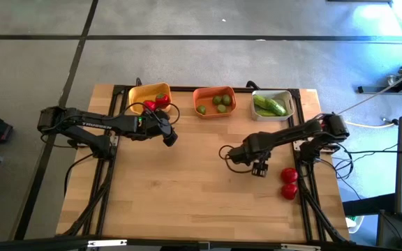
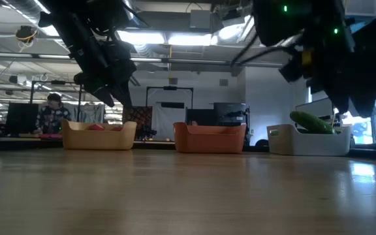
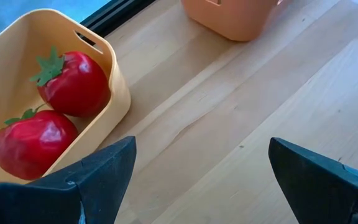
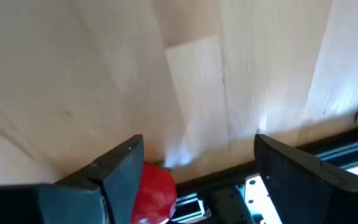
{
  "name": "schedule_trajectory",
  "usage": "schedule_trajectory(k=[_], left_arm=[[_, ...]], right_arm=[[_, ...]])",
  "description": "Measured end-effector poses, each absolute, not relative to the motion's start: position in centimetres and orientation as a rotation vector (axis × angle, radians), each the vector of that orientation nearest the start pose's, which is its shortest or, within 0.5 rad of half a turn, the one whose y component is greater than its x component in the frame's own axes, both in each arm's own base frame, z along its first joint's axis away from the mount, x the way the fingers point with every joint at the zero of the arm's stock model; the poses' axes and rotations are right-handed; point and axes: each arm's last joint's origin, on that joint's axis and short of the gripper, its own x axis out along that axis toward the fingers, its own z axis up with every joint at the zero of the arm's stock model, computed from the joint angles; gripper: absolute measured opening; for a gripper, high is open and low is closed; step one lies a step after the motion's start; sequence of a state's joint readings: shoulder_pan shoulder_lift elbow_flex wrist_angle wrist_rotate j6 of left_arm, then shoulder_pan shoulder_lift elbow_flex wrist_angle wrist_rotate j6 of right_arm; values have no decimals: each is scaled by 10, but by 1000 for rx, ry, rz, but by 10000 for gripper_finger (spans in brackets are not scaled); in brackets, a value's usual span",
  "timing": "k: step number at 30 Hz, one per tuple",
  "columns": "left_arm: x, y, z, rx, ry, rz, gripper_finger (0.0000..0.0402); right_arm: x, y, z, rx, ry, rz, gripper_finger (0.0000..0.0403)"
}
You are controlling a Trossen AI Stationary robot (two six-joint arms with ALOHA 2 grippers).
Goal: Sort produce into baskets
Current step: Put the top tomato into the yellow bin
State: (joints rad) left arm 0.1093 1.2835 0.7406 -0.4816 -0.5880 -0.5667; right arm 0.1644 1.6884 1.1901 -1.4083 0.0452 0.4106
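Three baskets stand in a row at the table's far edge. The yellow basket point(image 1: 149, 89) holds two red tomatoes point(image 3: 73, 84). The orange basket point(image 1: 213, 92) holds several limes point(image 1: 221, 102). Green cucumbers point(image 1: 270, 105) lie in the white basket point(image 1: 289, 104). Two more tomatoes point(image 1: 289, 174) point(image 1: 289, 190) rest on the table near its right edge. My left gripper point(image 1: 169, 138) hangs open above bare table just near of the yellow basket point(image 3: 114, 93). My right gripper point(image 1: 259, 169) is open and points down above the table, left of the loose tomatoes; one tomato point(image 4: 156, 191) shows past its finger.
Bare wood fills the table's middle and near half. A dark frame rail point(image 4: 229, 196) runs along the table's right edge. Cables point(image 1: 368, 125) trail off to the right. In the low view a person point(image 2: 51, 114) sits in the room beyond the table.
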Motion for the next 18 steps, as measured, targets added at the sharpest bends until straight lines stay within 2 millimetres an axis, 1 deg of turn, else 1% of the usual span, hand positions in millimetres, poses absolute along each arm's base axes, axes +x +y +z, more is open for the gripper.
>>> schedule_trajectory(k=[3, 8, 11, 14, 18], left_arm=[[231, 42, 203, -233, 804, 885, 363], [231, 42, 203, -236, 799, 885, 363], [231, 42, 203, -236, 800, 885, 363], [231, 42, 203, -236, 800, 885, 363], [231, 42, 203, -236, 800, 885, 363]], right_arm=[[264, 42, 217, 75, 1825, -302, 292], [278, 41, 216, 68, 1681, -295, 292], [276, 41, 216, 92, 1703, -302, 292], [270, 45, 217, 117, 1770, -280, 298], [261, 56, 219, 102, 1845, -271, 337]])
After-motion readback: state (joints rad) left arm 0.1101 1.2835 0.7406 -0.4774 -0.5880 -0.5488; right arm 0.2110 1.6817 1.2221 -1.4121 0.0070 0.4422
